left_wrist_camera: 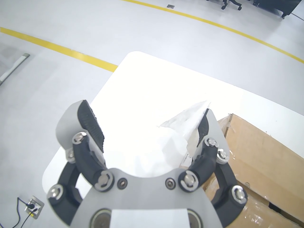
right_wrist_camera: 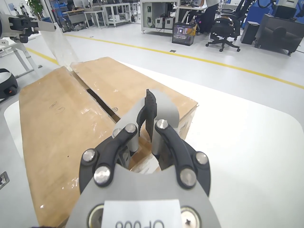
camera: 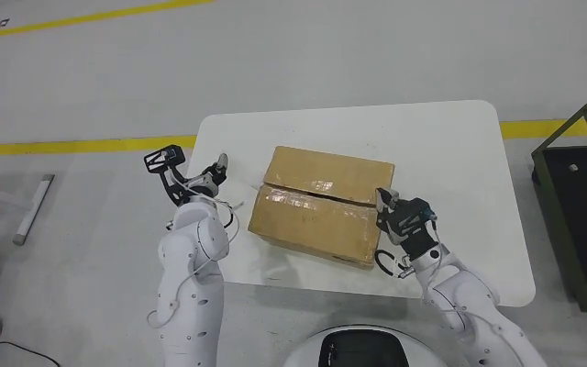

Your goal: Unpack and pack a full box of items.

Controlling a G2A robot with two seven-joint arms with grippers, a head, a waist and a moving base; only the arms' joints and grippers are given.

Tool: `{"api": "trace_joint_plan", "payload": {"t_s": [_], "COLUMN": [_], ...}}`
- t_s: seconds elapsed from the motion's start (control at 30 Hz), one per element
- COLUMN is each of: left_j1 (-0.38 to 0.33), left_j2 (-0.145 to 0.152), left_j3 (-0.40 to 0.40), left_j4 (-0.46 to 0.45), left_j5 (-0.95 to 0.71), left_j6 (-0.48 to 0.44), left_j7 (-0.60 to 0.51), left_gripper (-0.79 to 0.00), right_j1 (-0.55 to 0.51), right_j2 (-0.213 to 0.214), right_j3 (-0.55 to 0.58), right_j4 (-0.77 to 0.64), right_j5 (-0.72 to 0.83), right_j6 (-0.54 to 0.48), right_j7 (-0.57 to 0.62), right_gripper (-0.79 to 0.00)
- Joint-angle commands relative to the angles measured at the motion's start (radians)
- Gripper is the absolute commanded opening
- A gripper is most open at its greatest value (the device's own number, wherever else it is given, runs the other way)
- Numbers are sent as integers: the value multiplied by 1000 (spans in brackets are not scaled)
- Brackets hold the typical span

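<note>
Though clear tape (left_wrist_camera: 187, 117) is peeled onto the spread-fingered left gripper (left_wrist_camera: 145, 109), the brown cardboard box (camera: 321, 204), centre frame, is judged unopened, nothing unpacked; the right gripper (right_wrist_camera: 150, 100) is closed, empty.

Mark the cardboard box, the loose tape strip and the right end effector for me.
cardboard box (camera: 312, 225): top view, on the nearer top flap.
tape strip (left_wrist_camera: 187, 122): left wrist view, middle of the loose clear strip.
right end effector (right_wrist_camera: 148, 103): right wrist view, between its shut fingertips.
</note>
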Motion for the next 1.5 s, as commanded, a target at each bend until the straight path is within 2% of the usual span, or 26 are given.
{"api": "trace_joint_plan", "payload": {"t_s": [0.0, 0.43, 0.63, 0.67, 0.7, 0.77, 0.83, 1.1, 1.47], "left_j1": [1, -1, 43, 54, 65, 88, 111, 181, 199], "left_j2": [1, 7, 15, 16, 17, 22, 26, 32, 32], "left_j3": [-6, -29, -15, -15, -16, -13, -11, 20, 71], "left_j4": [-2, -13, -28, -30, -31, -26, -18, 1, -3], "left_j5": [3, 9, 91, 97, 110, 180, 218, 265, 216], "left_j6": [-3, -26, -105, -110, -115, -139, -159, -263, -379], "left_j7": [-1, -15, -26, -29, -29, -25, -26, -50, -68], "left_gripper": [0, 0, 0, -108, -342, -662, -785, -785, -785], "right_j1": [-2, -1, -11, -16, -23, -38, -53, -115, -117], "right_j2": [0, 2, 2, 3, 3, 5, 8, 12, 10], "right_j3": [0, 1, 23, 30, 38, 59, 84, 155, 157], "right_j4": [0, 0, -31, -41, -49, -63, -74, -44, 36], "right_j5": [6, 7, 34, 36, 39, 36, 17, 19, 22], "right_j6": [-3, 2, 40, 48, 56, 70, 86, 145, 168], "right_j7": [8, 37, 12, 5, -3, -14, -26, -66, -87], "right_gripper": [-785, -785, -785, -785, -785, -785, -785, -785, -785]}}
